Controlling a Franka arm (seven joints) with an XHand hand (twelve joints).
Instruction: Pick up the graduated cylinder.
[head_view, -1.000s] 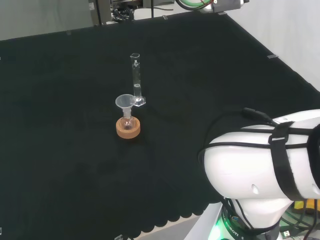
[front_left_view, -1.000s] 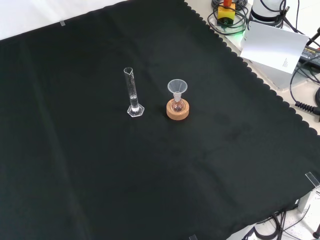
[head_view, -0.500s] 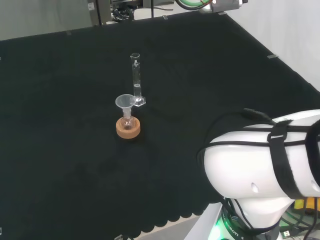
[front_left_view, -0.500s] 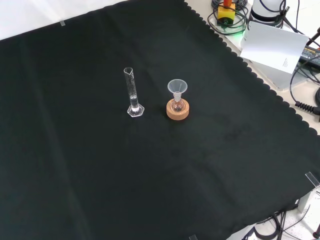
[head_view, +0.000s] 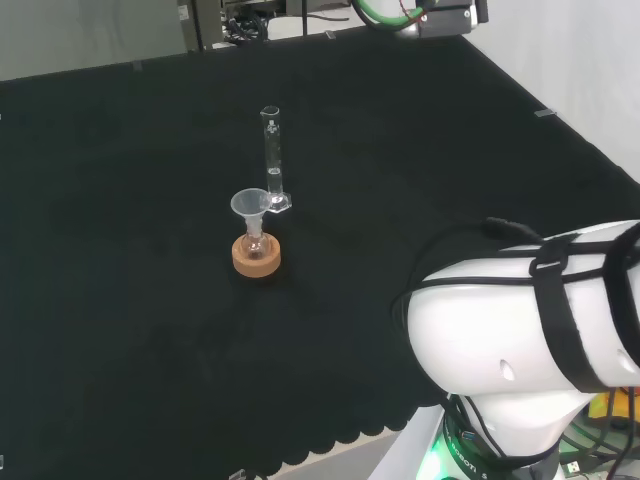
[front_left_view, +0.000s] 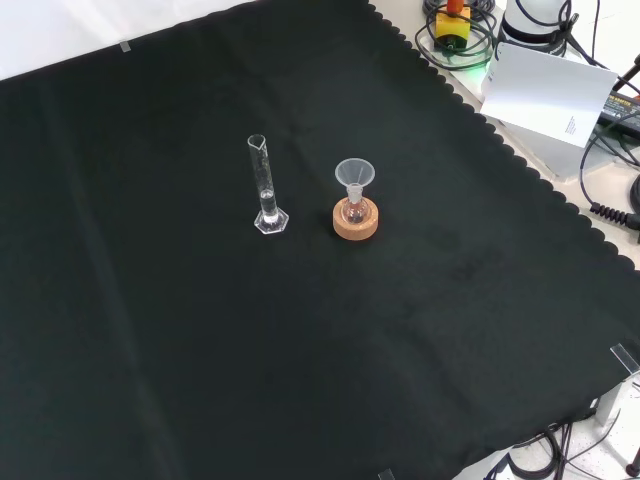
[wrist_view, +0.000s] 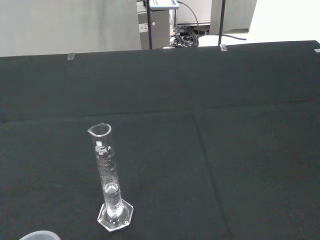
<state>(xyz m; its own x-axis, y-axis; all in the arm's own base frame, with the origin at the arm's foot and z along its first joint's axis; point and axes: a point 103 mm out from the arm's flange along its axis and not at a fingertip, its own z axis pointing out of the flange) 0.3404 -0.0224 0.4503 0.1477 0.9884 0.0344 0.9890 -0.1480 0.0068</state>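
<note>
we see the graduated cylinder (front_left_view: 266, 190) upright on the black surface (front_left_view: 150, 330), a little liquid at its bottom (wrist view), just left of a funnel-topped flask (front_left_view: 353, 190) on its cork ring (front_left_view: 356, 222) in the front view. whether the hand grasps anything, we cannot tell.
</note>
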